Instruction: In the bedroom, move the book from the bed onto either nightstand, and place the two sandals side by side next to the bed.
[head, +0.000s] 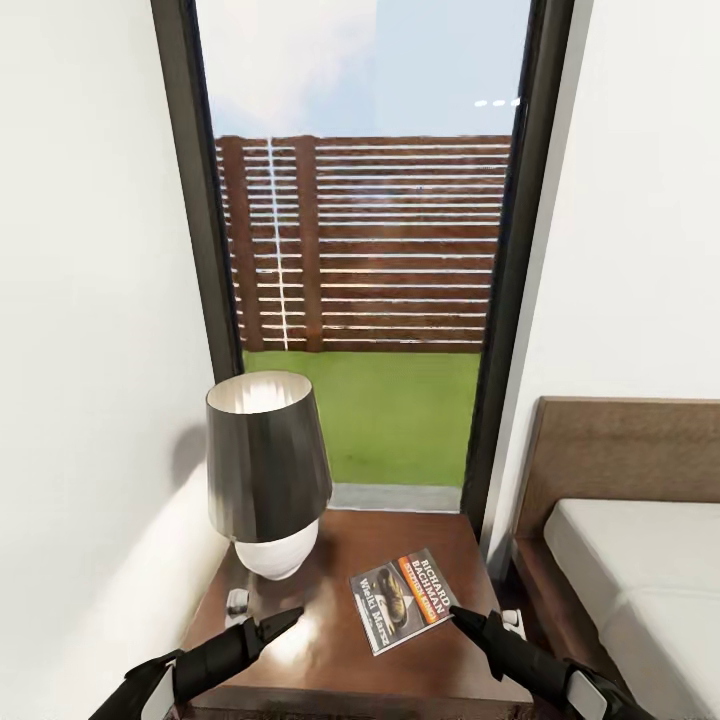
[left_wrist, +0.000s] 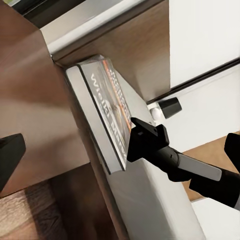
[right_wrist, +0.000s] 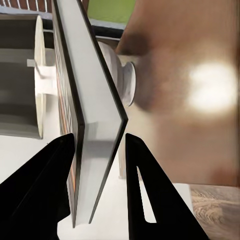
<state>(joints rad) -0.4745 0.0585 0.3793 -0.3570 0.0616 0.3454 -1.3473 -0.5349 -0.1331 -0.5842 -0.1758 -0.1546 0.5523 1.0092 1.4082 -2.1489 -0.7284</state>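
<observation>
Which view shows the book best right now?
Head view: the book is held cover-up above the nightstand, title readable. Left wrist sees it obliquely, edge and part of the cover. Right wrist sees mainly its edge between the right gripper fingers.

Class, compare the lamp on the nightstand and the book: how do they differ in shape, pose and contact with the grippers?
The lamp stands upright and tall with a dark shade and a white round base; the book is thin and flat. The lamp stands free of both grippers; the book's edge sits between the fingers of the right gripper, while the left gripper holds nothing. Both are over the same dark-brown nightstand.
</observation>
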